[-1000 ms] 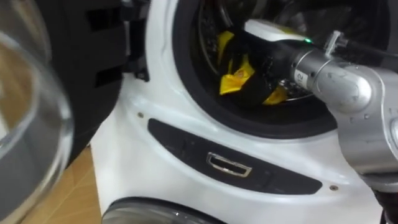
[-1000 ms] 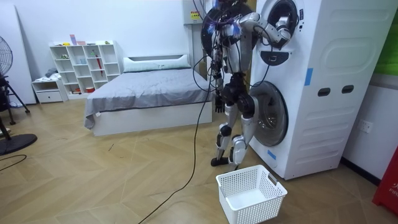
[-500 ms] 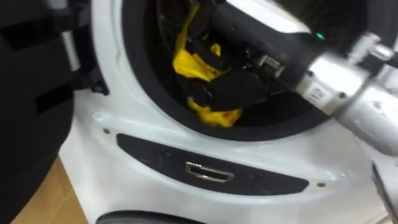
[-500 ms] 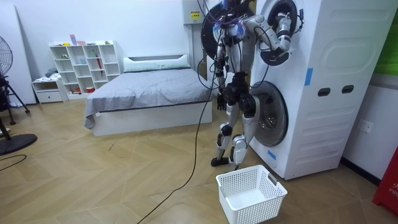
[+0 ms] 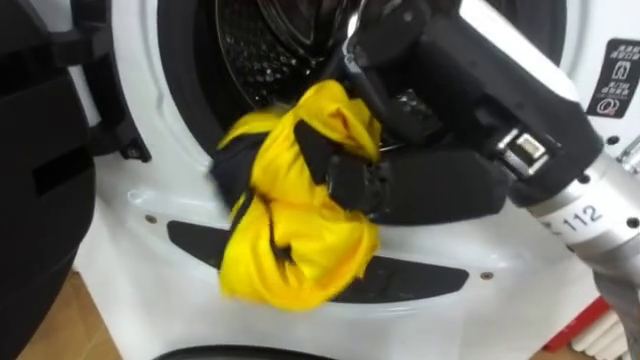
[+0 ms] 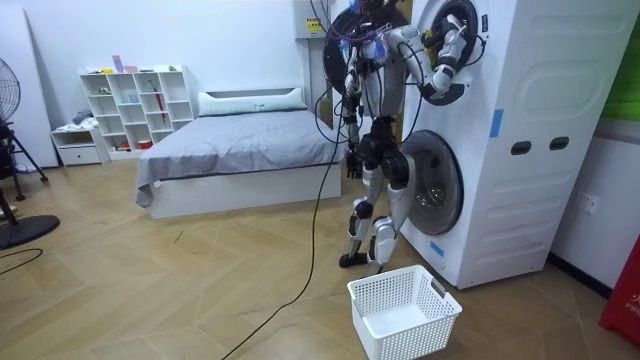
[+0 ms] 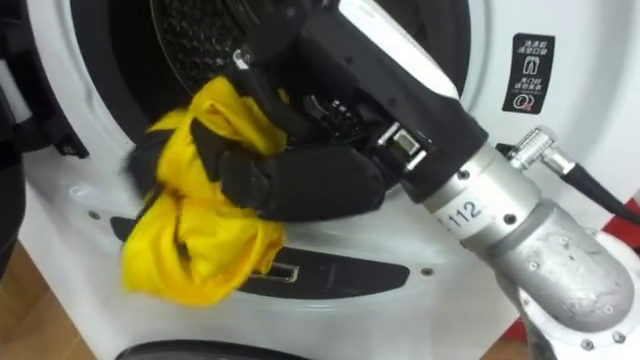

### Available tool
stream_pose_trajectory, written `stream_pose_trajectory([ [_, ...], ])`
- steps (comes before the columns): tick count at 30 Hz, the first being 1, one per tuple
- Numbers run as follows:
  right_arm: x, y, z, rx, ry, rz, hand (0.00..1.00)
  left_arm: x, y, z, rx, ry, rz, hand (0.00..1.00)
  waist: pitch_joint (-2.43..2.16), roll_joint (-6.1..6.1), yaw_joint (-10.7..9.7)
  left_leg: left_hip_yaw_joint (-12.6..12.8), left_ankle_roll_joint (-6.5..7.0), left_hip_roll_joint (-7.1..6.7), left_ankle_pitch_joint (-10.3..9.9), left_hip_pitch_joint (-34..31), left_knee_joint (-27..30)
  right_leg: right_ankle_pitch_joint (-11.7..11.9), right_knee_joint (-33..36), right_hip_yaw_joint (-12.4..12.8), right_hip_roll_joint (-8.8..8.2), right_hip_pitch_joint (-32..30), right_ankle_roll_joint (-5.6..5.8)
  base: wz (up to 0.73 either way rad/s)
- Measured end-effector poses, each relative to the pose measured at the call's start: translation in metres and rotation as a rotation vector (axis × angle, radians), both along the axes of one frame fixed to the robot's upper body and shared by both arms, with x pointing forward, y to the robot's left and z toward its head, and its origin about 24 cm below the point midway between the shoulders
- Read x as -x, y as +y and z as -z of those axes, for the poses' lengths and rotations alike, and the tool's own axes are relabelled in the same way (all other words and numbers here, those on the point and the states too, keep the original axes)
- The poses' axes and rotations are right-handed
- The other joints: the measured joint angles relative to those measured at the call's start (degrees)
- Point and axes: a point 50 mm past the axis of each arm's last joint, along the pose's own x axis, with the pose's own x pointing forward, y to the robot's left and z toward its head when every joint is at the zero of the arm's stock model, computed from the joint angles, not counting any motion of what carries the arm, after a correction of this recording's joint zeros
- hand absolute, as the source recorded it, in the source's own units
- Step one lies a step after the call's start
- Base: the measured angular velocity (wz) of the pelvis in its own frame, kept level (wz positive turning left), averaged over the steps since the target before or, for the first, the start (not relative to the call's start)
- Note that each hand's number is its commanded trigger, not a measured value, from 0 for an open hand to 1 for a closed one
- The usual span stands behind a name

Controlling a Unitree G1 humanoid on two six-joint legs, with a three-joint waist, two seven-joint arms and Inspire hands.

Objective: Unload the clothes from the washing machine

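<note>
A bunched yellow cloth (image 5: 300, 230), dark in places, sits at the lower lip of the drum (image 5: 265, 50). It spills over the rim and hangs in front of the dark panel (image 5: 420, 282) just below the opening. The robot's black right hand (image 5: 420, 185) has its fingers curled tight round the upper part of the bundle, holding it at the mouth of the drum. The arm reaches in from the right. Perforated metal shows inside the drum, behind and above the cloth. The white front of the washer (image 5: 150, 170) rings the opening, and a small label (image 5: 617, 90) sits on it at upper right. The open door (image 5: 40, 150) stands dark at the left edge, with wooden floor (image 5: 70, 320) showing beneath it.

In the room view the robot stands upright, close against the tall white washer on the room view's right. Its right arm is raised to the upper opening. Its left hand (image 6: 352, 168) hangs low by its hip, and its grip cannot be told. A second round door (image 6: 432, 195) lower on the washer is shut. A white basket (image 6: 405, 312) rests on the floor near the robot's feet, just in front of the washer. Farther off, on the room view's left, a bed (image 6: 240, 150) with grey covers stands against the far wall. A white shelf (image 6: 135, 105) stands beside the bed.
</note>
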Motion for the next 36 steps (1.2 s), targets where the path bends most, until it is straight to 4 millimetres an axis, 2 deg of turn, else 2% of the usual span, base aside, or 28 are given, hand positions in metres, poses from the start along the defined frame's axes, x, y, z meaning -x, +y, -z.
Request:
stream_pose_trajectory([
  [5,0.003,-0.001,0.004,-0.045,0.029,-0.044,1.00,-0.002,0.000,0.000,0.004,-0.021,0.005,0.00,0.08,0.11,0.13,0.63,0.01,0.07,-0.01,0.19,-0.08,-0.01,0.03,0.46,0.07,-0.06,0.02,-0.03],
  [11,0.009,-0.005,0.013,-0.162,0.128,-0.148,1.00,0.004,-0.001,0.001,0.010,-0.006,0.002,0.00,0.55,1.08,-0.08,1.42,0.21,0.18,-0.32,0.36,-0.09,-0.01,0.06,1.03,0.20,-0.06,0.09,-0.05],
  [13,0.010,-0.008,0.015,-0.168,0.141,-0.153,1.00,0.007,-0.001,0.001,0.009,0.000,0.004,0.00,0.45,1.59,-0.36,1.37,0.34,0.19,-0.56,0.05,0.12,-0.05,0.05,1.02,0.22,-0.26,0.16,0.00],
  [14,0.011,-0.012,0.015,-0.174,0.145,-0.150,1.00,0.006,-0.001,0.001,0.008,0.000,0.010,0.00,0.15,1.97,-0.47,1.37,0.36,0.16,-0.58,-0.27,0.13,-0.04,0.03,0.97,0.17,-0.58,0.20,0.00],
  [17,0.014,-0.026,0.016,-0.233,0.165,-0.156,1.00,0.007,-0.001,0.001,0.009,0.001,0.005,0.00,-0.05,2.53,-0.97,1.44,0.38,0.04,-0.56,-0.42,0.12,0.00,0.11,0.62,-0.06,-0.77,0.27,0.00],
  [22,0.017,-0.032,0.014,-0.227,0.152,-0.163,1.00,0.005,-0.001,0.002,0.041,0.007,0.004,0.00,0.30,3.20,-2.13,2.50,0.37,0.14,-0.56,0.68,0.06,0.02,0.19,1.43,-0.01,-0.36,0.29,-0.09],
  [25,0.021,-0.044,0.022,-0.237,0.176,-0.096,1.00,0.002,0.000,0.001,0.044,-0.007,-0.003,0.00,0.18,2.72,-3.11,2.88,0.37,0.15,-0.59,0.84,0.13,0.01,0.19,1.71,-0.02,-0.74,0.30,-0.04],
  [29,0.023,-0.067,0.036,-0.227,0.231,0.045,1.00,0.003,0.001,0.001,0.043,-0.005,-0.013,0.00,0.25,2.73,-5.27,4.68,0.39,0.28,-0.60,0.62,0.08,0.21,0.27,3.75,0.20,-1.05,0.60,-0.20],
  [31,0.024,-0.074,0.037,-0.232,0.235,0.082,1.00,0.003,0.003,0.000,0.038,-0.005,-0.021,0.00,0.29,2.84,-6.48,5.13,0.66,0.40,-0.77,0.70,0.03,0.31,0.27,4.43,0.41,-1.25,0.67,-0.24],
  [34,0.026,-0.077,0.039,-0.228,0.245,0.080,1.00,-0.001,0.005,0.000,0.034,-0.021,-0.014,0.00,0.36,2.81,-7.56,7.36,0.67,0.90,-1.15,1.59,-0.21,0.76,0.26,6.27,0.95,-1.80,0.60,-0.32],
  [36,0.028,-0.091,0.038,-0.248,0.238,0.136,1.00,-0.004,0.004,0.000,0.038,-0.031,-0.010,0.00,0.38,3.02,-8.84,8.17,0.89,0.99,-1.63,1.62,-0.11,0.99,0.32,7.16,1.15,-2.02,0.75,-0.23],
])
